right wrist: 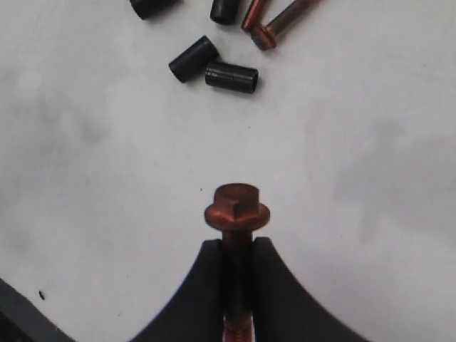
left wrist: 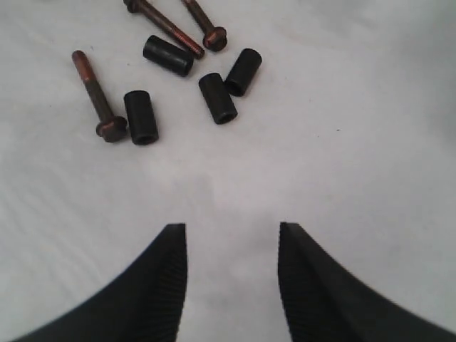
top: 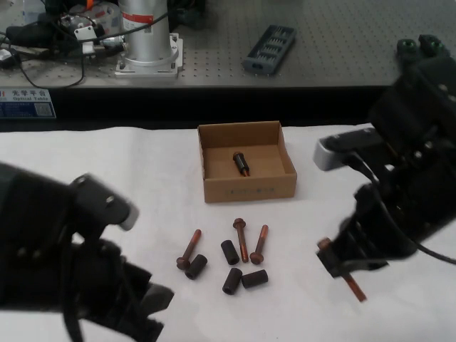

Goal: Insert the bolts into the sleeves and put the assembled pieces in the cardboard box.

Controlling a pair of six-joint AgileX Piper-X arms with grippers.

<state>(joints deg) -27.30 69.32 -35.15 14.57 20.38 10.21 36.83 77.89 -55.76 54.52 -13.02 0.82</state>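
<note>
Right jaws, lower right of the high view: clenched on the shank of a copper-coloured bolt (right wrist: 236, 211), with the hex head sticking out past the tips, over the white tabletop (top: 71, 153).

Left jaws, lower left of the high view: released, a wide gap between the ridged fingers (left wrist: 167, 274).

Centre of the tabletop: three loose bolts (top: 241, 239) and four black sleeves (top: 229, 251), clustered together.

Cardboard box (top: 249, 191): just above the cluster in the frame, with one assembled piece (top: 241, 163) lying inside.

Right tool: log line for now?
right tool shut on bolt; left tool open; cardboard box holds one assembled piece; three loose bolts, four sleeves outside
</note>
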